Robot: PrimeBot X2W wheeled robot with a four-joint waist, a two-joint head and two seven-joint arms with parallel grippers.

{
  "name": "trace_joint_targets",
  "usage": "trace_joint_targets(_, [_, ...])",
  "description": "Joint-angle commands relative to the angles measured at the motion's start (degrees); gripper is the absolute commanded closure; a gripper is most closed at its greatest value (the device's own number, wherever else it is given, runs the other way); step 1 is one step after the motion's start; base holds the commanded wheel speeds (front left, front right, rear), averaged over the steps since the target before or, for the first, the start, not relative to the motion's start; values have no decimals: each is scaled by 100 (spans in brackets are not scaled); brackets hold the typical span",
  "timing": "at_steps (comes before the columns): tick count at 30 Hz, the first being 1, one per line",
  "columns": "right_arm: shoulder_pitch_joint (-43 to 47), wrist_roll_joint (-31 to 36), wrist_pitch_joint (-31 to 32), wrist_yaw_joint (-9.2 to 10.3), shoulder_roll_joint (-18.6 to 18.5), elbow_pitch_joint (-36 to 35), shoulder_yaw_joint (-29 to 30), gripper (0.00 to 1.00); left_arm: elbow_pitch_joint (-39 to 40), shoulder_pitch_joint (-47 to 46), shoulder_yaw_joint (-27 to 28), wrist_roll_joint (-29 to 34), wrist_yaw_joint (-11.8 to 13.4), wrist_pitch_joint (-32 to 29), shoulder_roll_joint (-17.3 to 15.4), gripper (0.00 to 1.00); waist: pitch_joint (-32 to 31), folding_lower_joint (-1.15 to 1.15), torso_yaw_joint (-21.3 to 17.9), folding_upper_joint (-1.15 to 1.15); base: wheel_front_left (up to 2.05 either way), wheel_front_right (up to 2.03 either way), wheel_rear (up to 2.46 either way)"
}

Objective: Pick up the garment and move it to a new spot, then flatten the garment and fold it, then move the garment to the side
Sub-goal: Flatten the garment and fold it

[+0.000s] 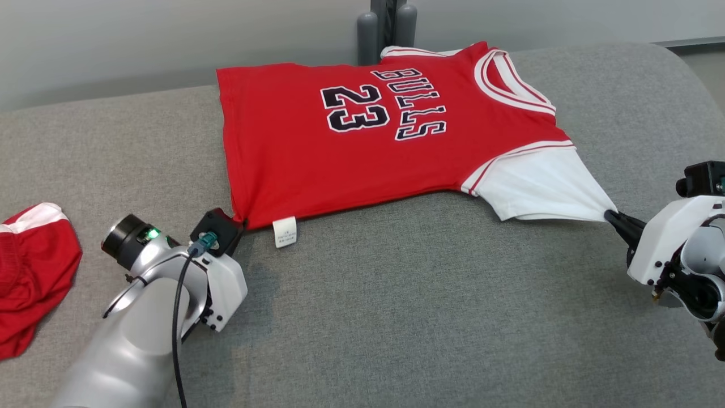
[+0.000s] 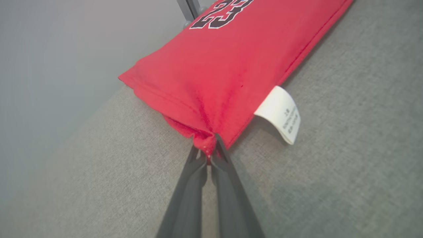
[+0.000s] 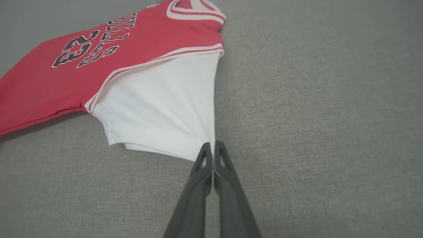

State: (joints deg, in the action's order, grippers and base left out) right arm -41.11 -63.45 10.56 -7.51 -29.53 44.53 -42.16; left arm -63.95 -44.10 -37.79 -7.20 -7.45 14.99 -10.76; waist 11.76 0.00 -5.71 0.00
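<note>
Red jersey (image 1: 294,164) lies lengthwise left-to-right, collar (image 1: 482,76) pointing right.

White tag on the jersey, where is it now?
In the head view the tag lies on the grey cushion at the jersey's near edge, just right of the left gripper.

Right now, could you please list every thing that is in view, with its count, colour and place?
jersey: one, red with white sleeves and dark "BULLS 23" lettering, spread in the middle of the surface
care label: one, white, on the jersey's near edge close to the hem corner
second garment: one, red with a white band, crumpled at the left edge of the head view
padded surface: one, grey fabric, under both garments
posts: two, dark grey, upright behind the far edge
left pincer: one, dark fingers, shut on the jersey's hem corner
right pincer: one, dark fingers, shut on the tip of the white sleeve
</note>
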Motion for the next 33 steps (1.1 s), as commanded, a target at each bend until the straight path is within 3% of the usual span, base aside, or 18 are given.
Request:
trace_joint_targets(1, [121, -86, 102, 3, -141, -40, -31, 100, -85, 96, -72, -35, 1, 7, -39, 100, -82, 0, 5, 0, 0, 0, 0])
trace_joint_targets(8, [406, -547, 825, 3, -534, -480, -236, 100, -296, 333, -586, -220, 1, -115, 8, 100, -355, 0, 55, 0, 0, 0, 0])
trace_joint_targets(22, [935, -1183, 1844, 3, -1090, -1143, -249, 100, 70, 761, -1477, -901, 1, -203, -306, 100, -614, 0, 132, 0, 0, 0, 0])
trace_joint_targets(23, [1066, -1285, 2046, 3, -1217, -1295, -228, 100, 312, 875, -1782, -1117, 1, -326, -451, 100, -662, 0, 157, 0, 0, 0, 0])
trace_joint_targets(33, [1570, -1494, 2493, 3, -1684, -1824, -106, 100, 1351, 1197, -2493, -1815, 2, -758, -1165, 100, -806, 0, 238, 0, 0, 0, 0])
